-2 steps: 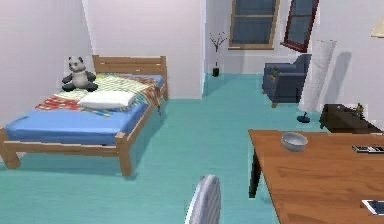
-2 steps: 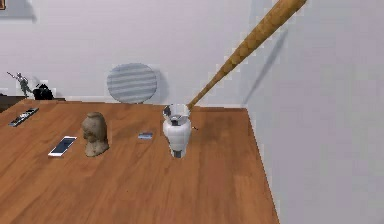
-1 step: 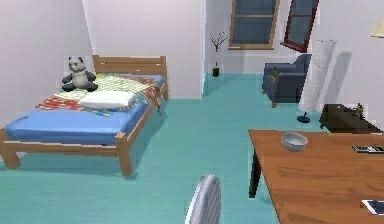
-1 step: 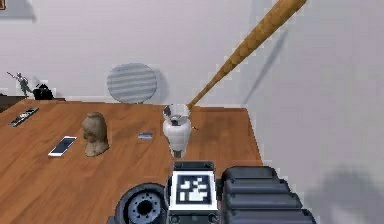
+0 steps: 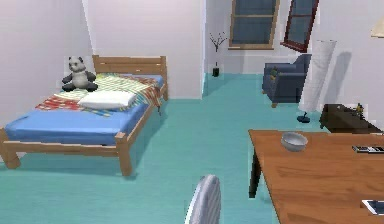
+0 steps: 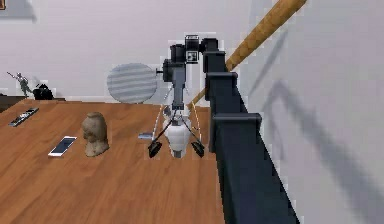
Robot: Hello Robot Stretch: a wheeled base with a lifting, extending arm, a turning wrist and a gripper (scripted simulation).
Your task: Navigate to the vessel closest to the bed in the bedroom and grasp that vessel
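Observation:
A grey bowl (image 5: 294, 141) sits on the wooden table (image 5: 320, 185) at the forward view's right. The bed (image 5: 85, 118), with a blue cover, a pillow and a toy panda (image 5: 77, 73), stands at the left across teal floor. A thin dark vase with twigs (image 5: 216, 58) stands in the far corner. In the arm side view the dark arm (image 6: 235, 130) reaches over the wooden tabletop (image 6: 110, 185). The gripper (image 6: 176, 150) hangs above the wood, with a pale rounded shape between its fingers (image 6: 155, 149). I cannot tell whether it holds anything.
A small bust (image 6: 95, 133), a phone (image 6: 62, 146) and a remote (image 6: 24, 117) lie on the tabletop. A grey chair back (image 6: 130, 82) stands behind the table. A blue armchair (image 5: 288, 80), a white floor lamp (image 5: 322, 75) and a dark cabinet (image 5: 350, 118) stand under the windows.

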